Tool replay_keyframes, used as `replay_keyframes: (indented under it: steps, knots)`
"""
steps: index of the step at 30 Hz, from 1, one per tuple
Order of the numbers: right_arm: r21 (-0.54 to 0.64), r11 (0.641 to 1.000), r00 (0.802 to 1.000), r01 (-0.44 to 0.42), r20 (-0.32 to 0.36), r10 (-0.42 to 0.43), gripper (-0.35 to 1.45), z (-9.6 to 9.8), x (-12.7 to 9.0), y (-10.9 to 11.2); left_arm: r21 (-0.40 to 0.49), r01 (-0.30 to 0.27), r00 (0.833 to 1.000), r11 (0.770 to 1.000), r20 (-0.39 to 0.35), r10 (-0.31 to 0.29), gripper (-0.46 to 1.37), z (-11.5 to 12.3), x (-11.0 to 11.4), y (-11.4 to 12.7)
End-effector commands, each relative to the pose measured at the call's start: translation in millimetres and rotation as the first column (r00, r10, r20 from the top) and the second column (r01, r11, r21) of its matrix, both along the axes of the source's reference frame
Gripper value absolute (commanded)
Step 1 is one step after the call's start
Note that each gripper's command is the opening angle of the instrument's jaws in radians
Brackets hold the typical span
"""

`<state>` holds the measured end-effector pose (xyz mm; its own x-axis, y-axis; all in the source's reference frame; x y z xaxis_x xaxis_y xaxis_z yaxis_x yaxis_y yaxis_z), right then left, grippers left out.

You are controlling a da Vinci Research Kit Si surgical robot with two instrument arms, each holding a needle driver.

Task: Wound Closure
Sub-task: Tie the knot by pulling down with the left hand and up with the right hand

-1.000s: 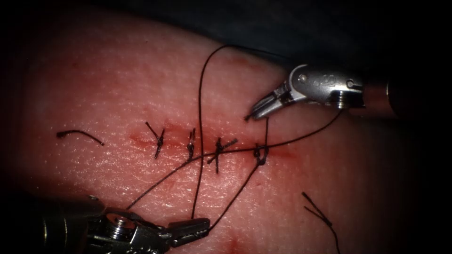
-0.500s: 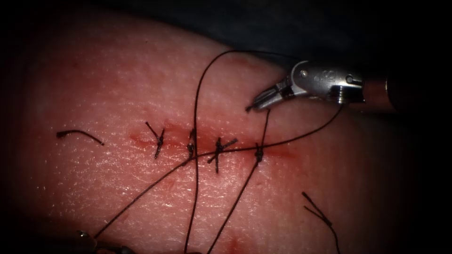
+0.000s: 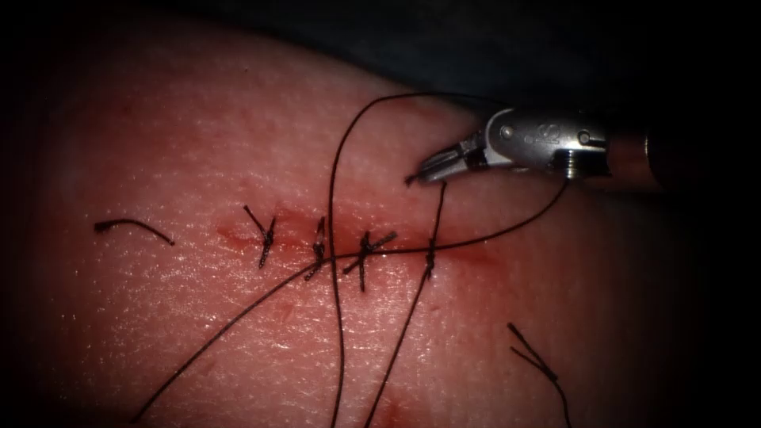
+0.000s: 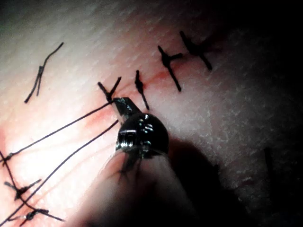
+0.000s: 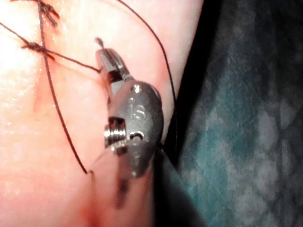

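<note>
The tissue [image 3: 198, 158] carries a horizontal cut [image 3: 238, 235] crossed by several tied stitches [image 3: 265, 238]. At the right end of the cut sits a small tight knot [image 3: 430, 260]. From it a short strand rises to my right tool [image 3: 414, 179], whose jaws are shut on the thread's end [image 5: 98, 42] above the cut. A longer strand [image 3: 396, 349] runs down from the knot towards the lower edge. My left tool [image 4: 115, 102] lies low over the tissue with its jaws shut on the thread [image 4: 71, 125]. A wide thread loop [image 3: 333, 182] arches across the cut.
Cut thread ends lie loose on the tissue at the far left [image 3: 131, 227] and lower right [image 3: 539, 364]. Red fluid stains the cut line [image 3: 476, 257]. Dark cloth [image 3: 476, 47] lies beyond the tissue's far edge, close behind the right tool's wrist [image 5: 137, 118].
The left tool has drawn down out of the endoscope view, pulling its strand taut. The knot at the right end has cinched smaller. The right tool has lifted slightly with the short end.
</note>
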<state>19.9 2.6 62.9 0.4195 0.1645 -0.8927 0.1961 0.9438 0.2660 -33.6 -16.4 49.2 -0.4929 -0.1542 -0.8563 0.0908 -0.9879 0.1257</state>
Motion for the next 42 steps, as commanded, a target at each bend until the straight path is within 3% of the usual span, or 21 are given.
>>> replay_keyframes:
  steps: [1,7,33,42]
  knots:
    - [-0.008,1.000,1.000,-0.004,0.002,0.004,-0.35,0.0,0.0,0.1,0.010,-0.027,1.000,1.000,0.012,0.027,-0.35,0.0,0.0,-0.2]
    - [-0.024,1.000,1.000,-0.003,0.001,0.003,-0.35,-0.1,0.0,0.0,0.019,-0.062,0.997,0.998,0.035,0.062,-0.35,0.5,-0.5,-0.9]
    - [-0.039,0.999,1.000,0.003,-0.002,-0.003,-0.35,-0.1,0.3,-0.1,-0.001,-0.071,0.997,0.998,0.034,0.071,-0.35,1.5,0.5,-0.3]
    - [-0.027,0.999,0.999,0.027,-0.021,-0.028,-0.35,-0.5,0.5,-1.1,-0.009,-0.052,0.998,0.999,0.020,0.052,-0.35,1.0,0.5,0.7]
